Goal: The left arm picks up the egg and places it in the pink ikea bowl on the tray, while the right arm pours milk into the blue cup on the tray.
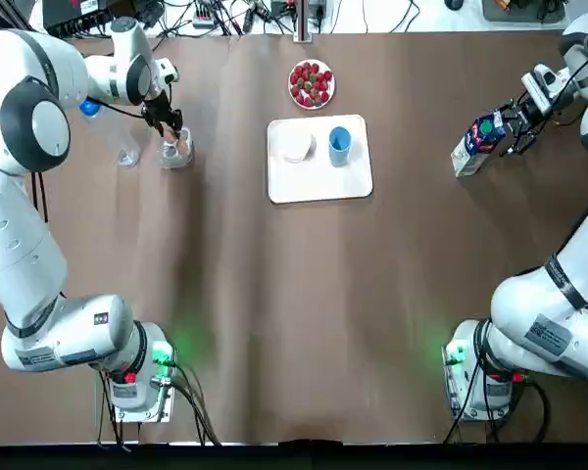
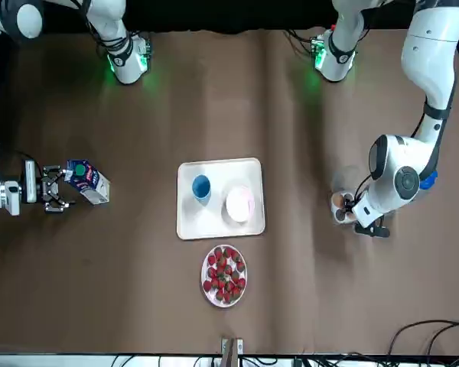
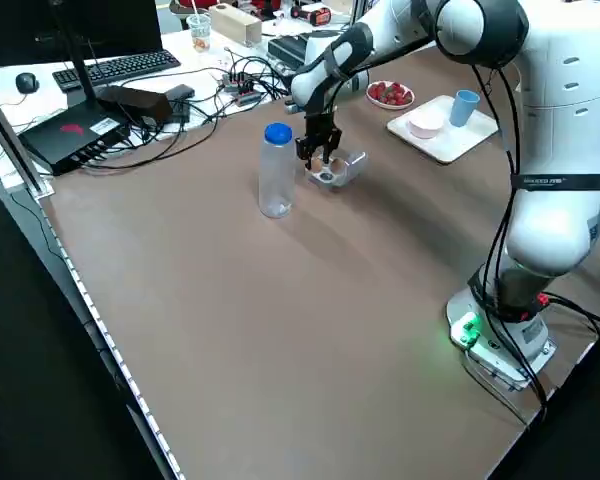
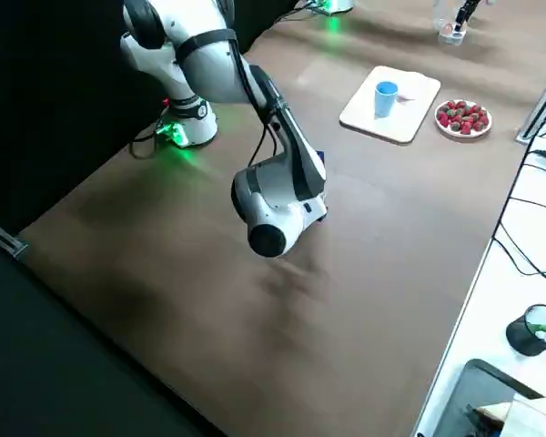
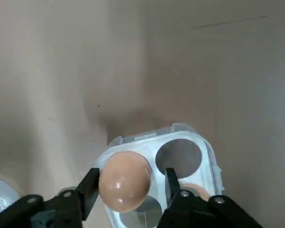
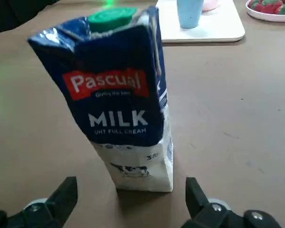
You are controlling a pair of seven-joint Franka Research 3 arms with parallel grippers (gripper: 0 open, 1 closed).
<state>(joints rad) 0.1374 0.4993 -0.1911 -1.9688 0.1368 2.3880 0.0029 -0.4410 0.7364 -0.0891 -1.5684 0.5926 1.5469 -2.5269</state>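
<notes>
Seen from the top, the left hand is down over a small clear egg holder near the far left corner of the worktop, beside a plastic water bottle. The right hand is by the milk carton near the right edge. The flat white tray sits toward the far edge, with the pink ikea bowl and the blue cup on it. From the front, nothing is lifted yet, so I think both arms are at the grab step. The left wrist view shows the egg, smooth, round and light brown, sitting in its holder between two black fingers. The hand is open around it, with one finger touching and the other just beside. Next it needs a soft squeeze, because a shell breaks easily, then a straight lift. The right wrist view shows the carton, a tall blue paper box with a green cap, standing upright. The right hand is wide open, and the box seems just in front of its fingers. It should move closer and grip firmly but not crush the thin walls.
</notes>
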